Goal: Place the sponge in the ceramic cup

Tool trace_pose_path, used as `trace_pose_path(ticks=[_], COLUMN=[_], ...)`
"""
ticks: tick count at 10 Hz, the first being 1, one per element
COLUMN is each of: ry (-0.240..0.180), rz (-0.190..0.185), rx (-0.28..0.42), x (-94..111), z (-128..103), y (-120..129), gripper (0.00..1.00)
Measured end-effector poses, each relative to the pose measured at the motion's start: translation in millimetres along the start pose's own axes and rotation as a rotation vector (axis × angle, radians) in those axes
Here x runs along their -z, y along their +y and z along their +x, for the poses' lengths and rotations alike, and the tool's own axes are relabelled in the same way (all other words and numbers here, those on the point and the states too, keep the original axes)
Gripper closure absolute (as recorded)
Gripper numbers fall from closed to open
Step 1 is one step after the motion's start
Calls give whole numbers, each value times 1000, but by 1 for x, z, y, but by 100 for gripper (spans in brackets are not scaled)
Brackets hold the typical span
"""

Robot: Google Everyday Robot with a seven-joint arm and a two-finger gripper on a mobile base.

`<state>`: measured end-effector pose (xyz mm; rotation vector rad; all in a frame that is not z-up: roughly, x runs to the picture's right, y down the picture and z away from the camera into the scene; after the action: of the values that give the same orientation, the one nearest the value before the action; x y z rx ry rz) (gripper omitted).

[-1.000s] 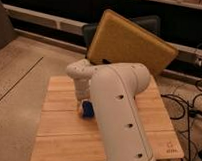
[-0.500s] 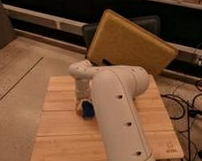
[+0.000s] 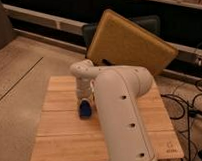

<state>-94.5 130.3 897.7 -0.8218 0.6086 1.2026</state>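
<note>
The sponge point(image 3: 85, 110), a small bright blue block, sits at the tip of my white arm, low over the wooden table point(image 3: 57, 138). My gripper point(image 3: 85, 103) points down right at the sponge, near the table's middle, mostly covered by the arm's wrist. The arm's thick white link point(image 3: 121, 115) fills the right half of the table in this view. The ceramic cup is out of view, possibly hidden behind the arm.
A large yellow-brown padded board point(image 3: 131, 43) leans tilted behind the table, against a dark chair point(image 3: 91, 32). Black cables point(image 3: 186, 105) lie on the floor to the right. Bare floor point(image 3: 20, 67) stretches to the left.
</note>
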Motion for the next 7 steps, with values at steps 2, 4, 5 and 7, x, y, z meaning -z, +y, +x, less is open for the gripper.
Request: trace_pose_path(ticks=[2,4,5,7], ry=[-133,-301,-358,-426], rz=[17,80,118,195], rx=[20,65,68,49], x=[46,117,143,184], z=[-20,-35,-36,-31], y=[6,17,12,-10], gripper=[100,100,100,100])
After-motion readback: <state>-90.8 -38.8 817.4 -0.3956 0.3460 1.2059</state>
